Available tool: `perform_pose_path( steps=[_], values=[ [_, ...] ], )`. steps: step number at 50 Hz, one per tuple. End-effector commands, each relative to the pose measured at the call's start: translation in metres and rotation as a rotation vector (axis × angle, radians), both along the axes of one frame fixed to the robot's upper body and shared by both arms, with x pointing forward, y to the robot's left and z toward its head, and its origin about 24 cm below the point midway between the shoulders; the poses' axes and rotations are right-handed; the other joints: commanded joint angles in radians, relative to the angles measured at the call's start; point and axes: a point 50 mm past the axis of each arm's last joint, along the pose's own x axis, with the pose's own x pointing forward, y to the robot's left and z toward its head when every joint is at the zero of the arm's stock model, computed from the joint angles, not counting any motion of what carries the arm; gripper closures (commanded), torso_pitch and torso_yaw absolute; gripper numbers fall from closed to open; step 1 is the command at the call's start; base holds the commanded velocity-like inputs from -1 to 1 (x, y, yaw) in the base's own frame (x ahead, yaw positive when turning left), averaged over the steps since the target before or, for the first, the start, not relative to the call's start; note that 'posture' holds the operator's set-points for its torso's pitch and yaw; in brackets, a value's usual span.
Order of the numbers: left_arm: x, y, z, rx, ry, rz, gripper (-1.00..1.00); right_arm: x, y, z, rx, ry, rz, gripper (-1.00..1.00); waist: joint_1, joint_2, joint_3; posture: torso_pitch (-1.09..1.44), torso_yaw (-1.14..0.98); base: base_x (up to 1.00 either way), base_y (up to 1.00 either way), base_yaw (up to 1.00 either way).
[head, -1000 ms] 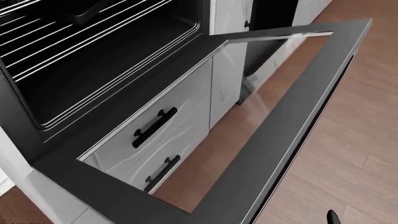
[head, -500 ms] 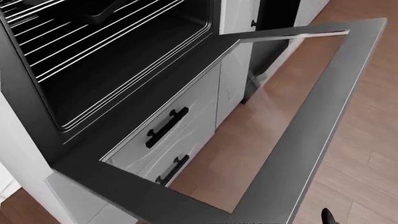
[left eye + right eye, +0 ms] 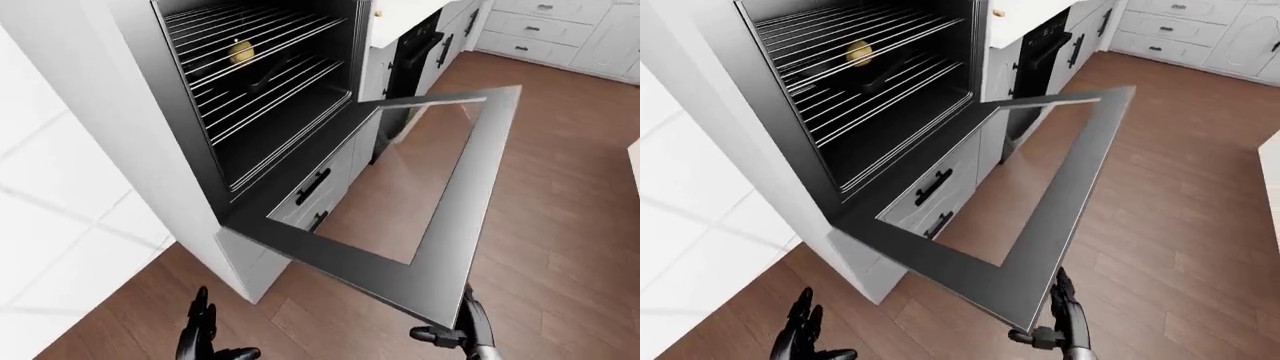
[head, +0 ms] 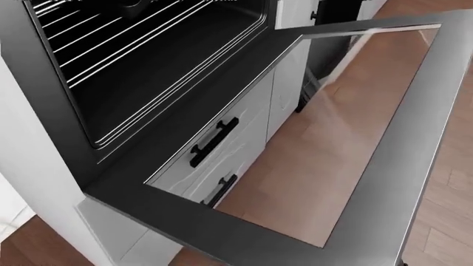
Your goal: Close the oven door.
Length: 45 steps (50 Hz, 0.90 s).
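Note:
The oven door (image 3: 478,196) is a black frame around a glass pane, hanging open and nearly level out from the wall oven (image 3: 270,82). The head view shows its frame (image 4: 414,160) and glass, and neither hand shows there. My right hand (image 3: 1065,319) is at the bottom of the right-eye view, fingers upright and open, right beside the door's outer corner. I cannot tell whether it touches the door. My left hand (image 3: 205,337) hangs open at the bottom left, well clear of the door.
Wire racks in the oven hold a dark pan (image 3: 270,75) and a yellow item (image 3: 241,51). White drawers with black handles (image 3: 312,186) sit under the door. A black appliance (image 3: 415,52) and white cabinets (image 3: 560,30) stand further along. A white wall panel (image 3: 70,187) is at left.
The whole head view has shifted, so the camera has moved: oven and drawers sit further right. The dark fingertip at the bottom right has left the head view. The door stays open.

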Motion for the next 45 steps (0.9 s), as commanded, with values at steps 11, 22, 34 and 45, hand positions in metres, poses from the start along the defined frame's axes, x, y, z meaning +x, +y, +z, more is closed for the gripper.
perform_pose_path(
  steps=[11, 22, 34, 45],
  values=[
    [0.009, 0.005, 0.008, 0.03, -0.054, -0.003, -1.0, 0.016, -0.009, 0.012, -0.005, -0.066, -0.108, -1.0, -0.004, 0.015, -0.049, 0.0, 0.0, 0.0, 0.0, 0.0],
    [0.01, 0.005, 0.009, 0.011, -0.072, 0.009, -1.0, 0.028, -0.018, 0.027, 0.239, -0.264, -0.15, -1.0, -0.009, 0.022, -0.063, 0.0, 0.0, 0.0, 0.0, 0.0],
    [0.011, 0.005, 0.012, -0.002, -0.112, 0.0, -1.0, 0.034, -0.025, 0.038, 0.273, -0.368, -0.17, -1.0, -0.008, 0.024, -0.048, 0.05, 0.0, 0.0, 0.0, 0.0],
    [0.01, 0.006, 0.012, -0.003, -0.104, 0.016, -1.0, 0.035, -0.026, 0.04, 0.29, -0.39, -0.169, -1.0, -0.009, 0.024, 0.033, 0.16, 0.0, 0.0, 0.0, 0.0]
  ],
)
